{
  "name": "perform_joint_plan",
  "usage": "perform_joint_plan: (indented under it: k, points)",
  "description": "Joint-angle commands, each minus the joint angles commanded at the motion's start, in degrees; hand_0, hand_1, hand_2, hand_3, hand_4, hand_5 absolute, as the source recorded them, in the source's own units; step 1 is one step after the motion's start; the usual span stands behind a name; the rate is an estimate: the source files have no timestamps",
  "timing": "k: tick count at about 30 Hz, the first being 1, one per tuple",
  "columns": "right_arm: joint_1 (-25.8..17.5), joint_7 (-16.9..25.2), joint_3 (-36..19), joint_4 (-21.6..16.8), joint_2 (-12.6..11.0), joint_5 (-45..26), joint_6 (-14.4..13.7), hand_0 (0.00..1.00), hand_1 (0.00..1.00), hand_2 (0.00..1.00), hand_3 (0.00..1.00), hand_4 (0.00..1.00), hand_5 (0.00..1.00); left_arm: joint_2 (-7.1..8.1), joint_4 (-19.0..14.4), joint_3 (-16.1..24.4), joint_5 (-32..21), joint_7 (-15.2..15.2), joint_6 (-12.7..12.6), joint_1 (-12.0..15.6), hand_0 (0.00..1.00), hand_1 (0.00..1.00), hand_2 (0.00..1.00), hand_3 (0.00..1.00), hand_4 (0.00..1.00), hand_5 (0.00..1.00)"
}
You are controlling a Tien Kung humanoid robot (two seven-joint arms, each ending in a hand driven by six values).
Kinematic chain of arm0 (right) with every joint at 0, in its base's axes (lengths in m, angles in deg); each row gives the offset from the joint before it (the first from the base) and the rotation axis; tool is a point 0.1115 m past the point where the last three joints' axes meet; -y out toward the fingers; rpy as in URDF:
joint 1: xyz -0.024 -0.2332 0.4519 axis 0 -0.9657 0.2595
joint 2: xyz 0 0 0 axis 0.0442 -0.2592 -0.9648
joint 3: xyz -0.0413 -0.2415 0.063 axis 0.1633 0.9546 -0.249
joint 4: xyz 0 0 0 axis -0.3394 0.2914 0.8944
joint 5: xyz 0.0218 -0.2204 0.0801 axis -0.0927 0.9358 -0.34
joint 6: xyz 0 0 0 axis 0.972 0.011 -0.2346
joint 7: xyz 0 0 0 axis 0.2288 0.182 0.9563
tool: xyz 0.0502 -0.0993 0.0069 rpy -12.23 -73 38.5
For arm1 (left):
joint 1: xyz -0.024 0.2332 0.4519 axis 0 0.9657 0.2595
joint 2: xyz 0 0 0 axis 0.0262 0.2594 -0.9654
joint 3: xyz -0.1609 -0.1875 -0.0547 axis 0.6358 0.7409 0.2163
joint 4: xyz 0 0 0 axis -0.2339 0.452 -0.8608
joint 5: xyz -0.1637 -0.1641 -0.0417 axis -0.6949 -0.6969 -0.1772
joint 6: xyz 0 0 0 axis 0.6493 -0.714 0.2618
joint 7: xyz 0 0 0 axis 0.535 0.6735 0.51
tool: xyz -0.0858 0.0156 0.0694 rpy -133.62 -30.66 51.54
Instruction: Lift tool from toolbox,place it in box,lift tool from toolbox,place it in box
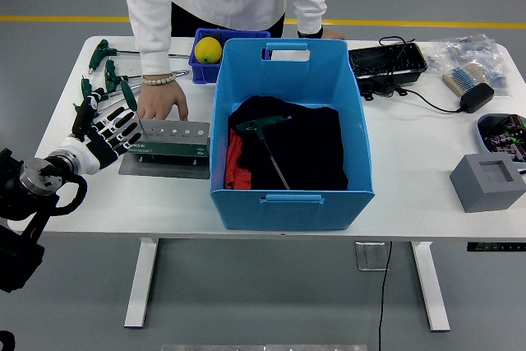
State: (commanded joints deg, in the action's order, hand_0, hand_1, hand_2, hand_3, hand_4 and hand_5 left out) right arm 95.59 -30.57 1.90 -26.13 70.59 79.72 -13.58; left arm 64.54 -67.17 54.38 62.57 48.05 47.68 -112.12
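A grey and green tool holder stands on a grey plate at the table's left. One green T-handle wrench stands in its left hole. My left hand is open, fingers spread, right beside the holder's left end and just below the wrench handle. A person's hand rests on the holder's far side. The big blue box holds a black and red cloth with one green T-handle wrench lying on it. My right hand is out of view.
Several loose green T-handle wrenches lie at the far left. A small blue bin with a yellow fruit stands behind the box. A black tray with cables, a brush and a grey block lie at right.
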Motion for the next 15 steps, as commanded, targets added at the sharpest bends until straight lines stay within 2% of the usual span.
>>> perform_joint_plan:
  k: [14, 15]
  points:
    - [0.09, 0.03, 0.17, 0.01, -0.01, -0.2, -0.02, 0.729, 0.718, 0.775, 0.618, 0.869, 0.693, 0.39, 0.36, -2.05, -1.65, 0.09, 1.18, -1.08, 0.332, 0.407, 0.556, 0.743, 0.824, 0.757]
    - [0.1, 0.01, 0.11, 0.0, 0.0, -0.13, -0.03, 0.729, 0.718, 0.775, 0.619, 0.868, 0.692, 0.42, 0.49, -2.12, -1.89, -0.06, 1.24, -1.21, 0.331, 0.403, 0.551, 0.747, 0.835, 0.782]
